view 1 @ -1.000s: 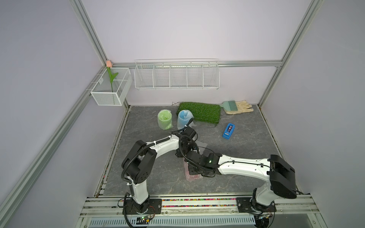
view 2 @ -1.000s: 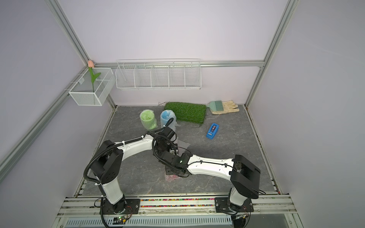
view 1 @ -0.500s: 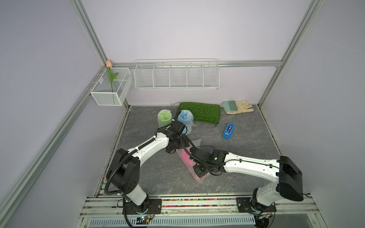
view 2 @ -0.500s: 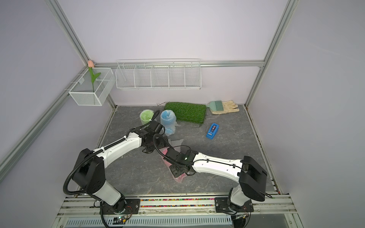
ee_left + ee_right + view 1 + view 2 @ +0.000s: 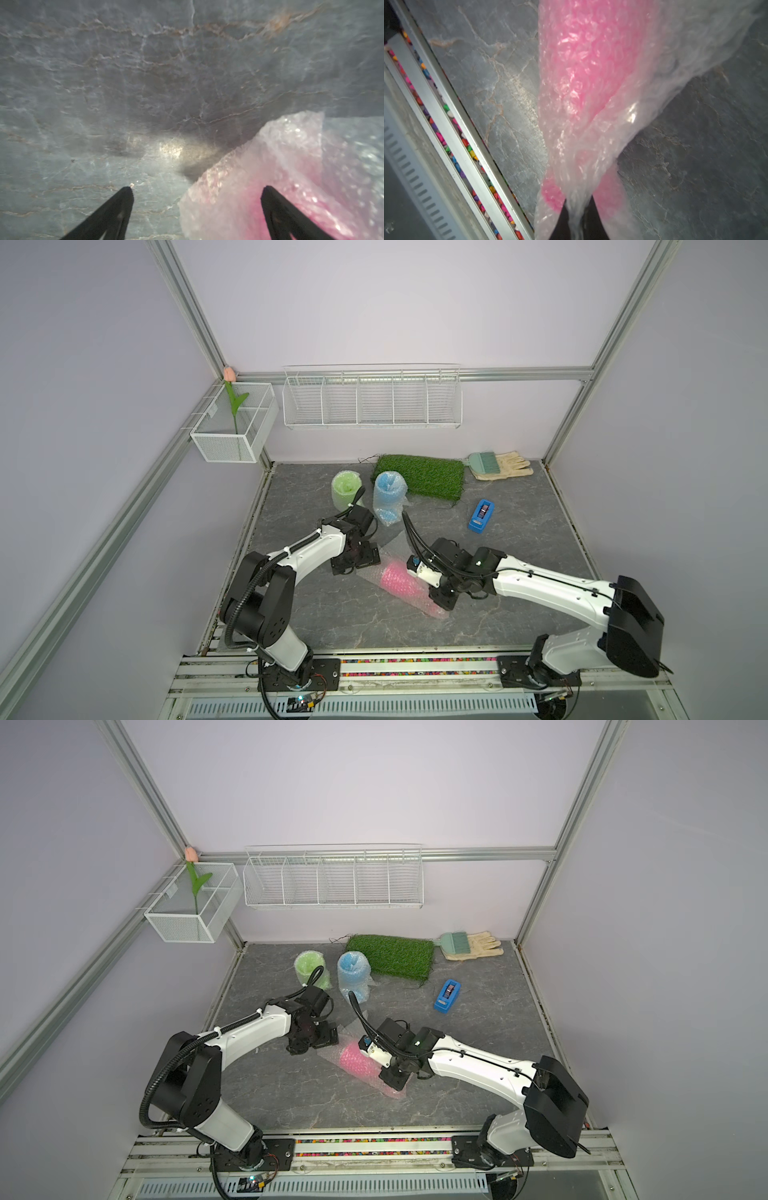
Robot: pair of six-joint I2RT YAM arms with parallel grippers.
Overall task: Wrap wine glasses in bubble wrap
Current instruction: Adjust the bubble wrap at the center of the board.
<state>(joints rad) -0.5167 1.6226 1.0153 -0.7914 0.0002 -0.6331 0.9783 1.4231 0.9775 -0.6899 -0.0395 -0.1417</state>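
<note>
right gripper (image 5: 578, 204) clenched on bubble wrap (image 5: 629, 104) round pink goblet (image 5: 398, 578) | left gripper (image 5: 196, 189) released, just beside wrap | tabletop (image 5: 519, 526), nearer front edge

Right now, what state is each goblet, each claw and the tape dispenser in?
Lime green plastic goblet: upright, bubble-wrapped.
Sky blue plastic goblet: upright, bubble-wrapped.
Hot pink plastic goblet: lying on its side inside the clear bubble wrap sheet.
Left claw: open, empty.
Right claw: shut on the clear bubble wrap sheet.
Blue plastic tape dispenser: untouched by either claw.
</note>
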